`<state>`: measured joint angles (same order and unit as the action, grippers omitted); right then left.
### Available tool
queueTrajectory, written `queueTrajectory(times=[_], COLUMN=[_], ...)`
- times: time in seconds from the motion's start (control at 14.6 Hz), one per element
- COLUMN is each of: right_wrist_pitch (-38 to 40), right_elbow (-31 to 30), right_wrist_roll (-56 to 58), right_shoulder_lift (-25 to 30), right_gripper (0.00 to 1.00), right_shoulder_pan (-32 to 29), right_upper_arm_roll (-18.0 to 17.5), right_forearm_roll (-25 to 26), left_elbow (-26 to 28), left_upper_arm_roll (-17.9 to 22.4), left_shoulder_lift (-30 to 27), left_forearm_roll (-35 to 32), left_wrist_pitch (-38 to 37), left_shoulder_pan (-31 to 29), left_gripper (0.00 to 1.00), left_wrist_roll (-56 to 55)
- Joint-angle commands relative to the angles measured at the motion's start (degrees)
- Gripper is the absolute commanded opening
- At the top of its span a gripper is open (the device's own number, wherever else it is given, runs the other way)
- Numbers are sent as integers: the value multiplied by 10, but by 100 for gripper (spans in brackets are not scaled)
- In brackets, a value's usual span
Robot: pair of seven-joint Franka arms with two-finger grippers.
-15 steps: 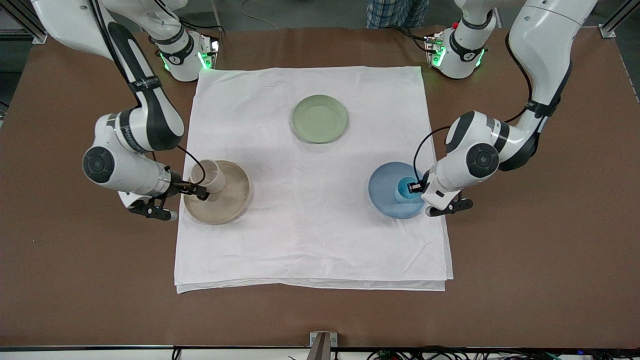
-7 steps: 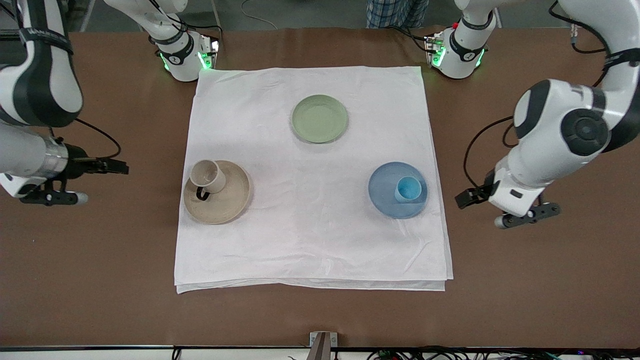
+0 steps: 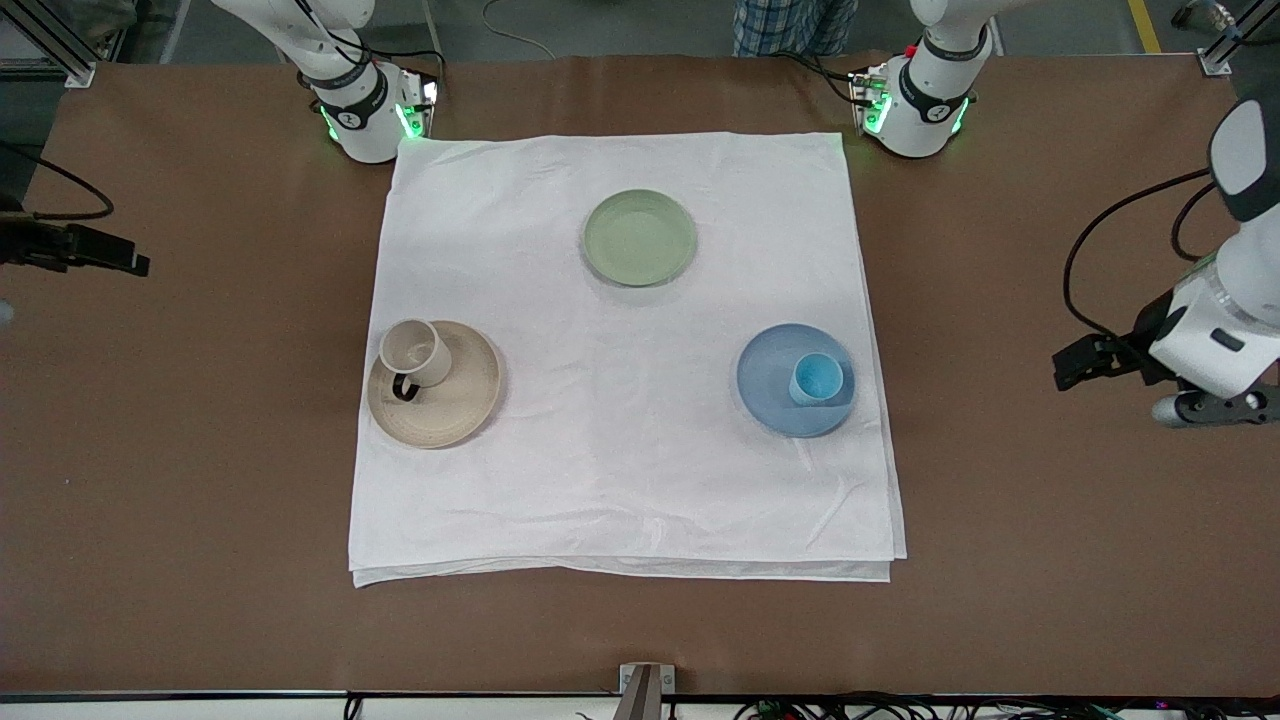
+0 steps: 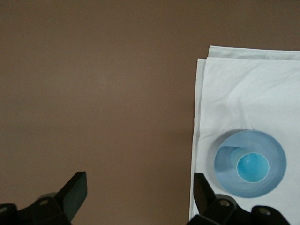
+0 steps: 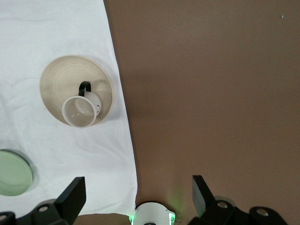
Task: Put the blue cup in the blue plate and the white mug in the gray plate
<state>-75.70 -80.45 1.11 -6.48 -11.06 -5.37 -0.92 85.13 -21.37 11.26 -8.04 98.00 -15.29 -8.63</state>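
The blue cup (image 3: 816,378) stands upright in the blue plate (image 3: 768,385); both show in the left wrist view, cup (image 4: 253,168) and plate (image 4: 277,152). The white mug (image 3: 414,352) stands on the gray plate (image 3: 455,400), its dark handle toward the front camera; both show in the right wrist view, mug (image 5: 79,111) and plate (image 5: 58,77). My left gripper (image 3: 1085,358) (image 4: 139,187) is open and empty over the bare table at the left arm's end. My right gripper (image 3: 100,255) (image 5: 138,187) is open and empty over the bare table at the right arm's end.
A white cloth (image 3: 620,480) covers the middle of the brown table and bears all three plates. A pale green plate (image 3: 639,238) lies empty on it, nearer the arm bases. The right arm's base (image 5: 151,213) shows in the right wrist view.
Both grippers have let go of the cup and the mug and drawn back outward, off the cloth, toward the table's two ends. The cup and mug stay on their plates.
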Motion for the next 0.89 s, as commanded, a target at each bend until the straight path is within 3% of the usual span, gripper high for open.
queueTrajectory(times=[0.0, 0.27, 0.41, 0.62, 0.82], right_wrist_pitch=[8, 35, 24, 10, -19], right_elbow=[20, 4, -39, -85, -140], right_wrist_roll=[-3, -2, -2, -1, 2], right_shoulder_lift=[-18, 5, 48, 91, 141], right_gripper=[100, 100, 100, 100, 100], right_shoulder_pan=[-4, 10, 36, 99, 101], right_upper_arm_roll=[-11, -12, -4, 63, 69], right_forearm_roll=[-7, -5, 2, 8, 9], left_elbow=[22, 63, 62, 61, 57], left_upper_arm_roll=[80, 165, 165, 161, 156], left_shoulder_lift=[-66, -128, -131, -130, -131], left_forearm_roll=[35, 60, 62, 80, 80], left_wrist_pitch=[-52, -79, -96, -97, -104], left_shoulder_pan=[58, 132, 133, 133, 133], left_gripper=[100, 100, 100, 100, 100], left_wrist_roll=[34, 49, 49, 49, 50])
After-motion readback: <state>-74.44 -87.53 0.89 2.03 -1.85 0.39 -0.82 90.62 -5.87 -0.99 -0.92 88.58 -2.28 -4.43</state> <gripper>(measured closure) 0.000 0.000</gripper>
